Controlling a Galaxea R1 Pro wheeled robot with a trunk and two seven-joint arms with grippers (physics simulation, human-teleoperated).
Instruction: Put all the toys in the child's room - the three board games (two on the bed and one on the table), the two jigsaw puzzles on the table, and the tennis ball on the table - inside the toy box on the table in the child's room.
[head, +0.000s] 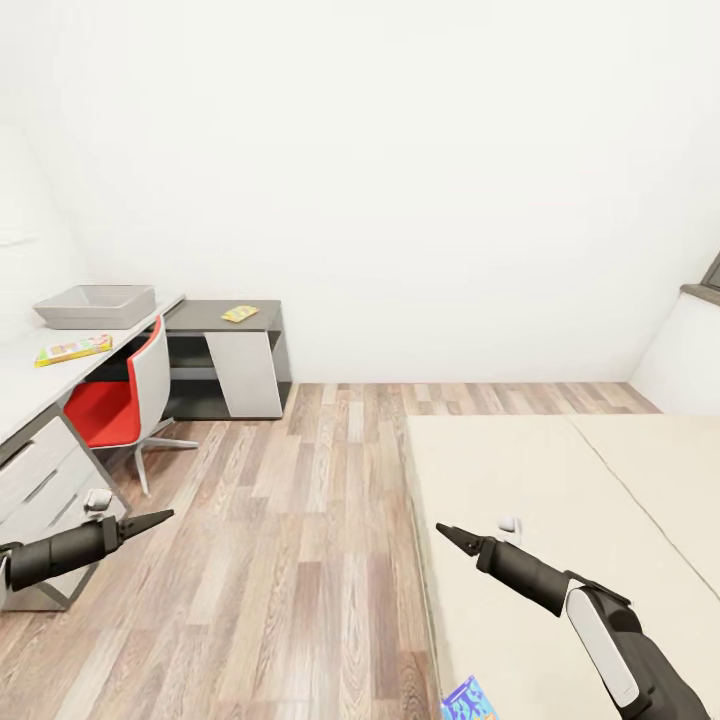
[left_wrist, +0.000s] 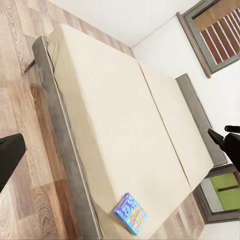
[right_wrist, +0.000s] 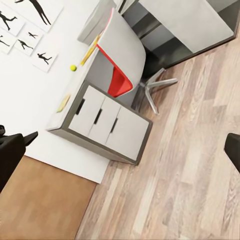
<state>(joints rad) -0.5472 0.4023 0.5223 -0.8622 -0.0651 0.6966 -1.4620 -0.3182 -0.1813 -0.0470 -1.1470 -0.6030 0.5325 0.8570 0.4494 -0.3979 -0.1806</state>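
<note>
Cream mattress fills the right of the room, and a blue board game lies at the bed's near left corner, flat, close to the edge. The right gripper hangs over that left edge, farther along the bed than the game, so the game lies behind and below it, toward the robot. Its jaws are wide open and hold nothing. The left gripper is out over the floor, well apart from the bed, also wide open and empty. I judge the right arm the nearer one for the blue game.

Far left, the toy box sits on the counter, with a yellow-red-green game just this side of it. A jigsaw puzzle lies on the dark lower counter beyond. The tennis ball rests on the counter by the wall.
</note>
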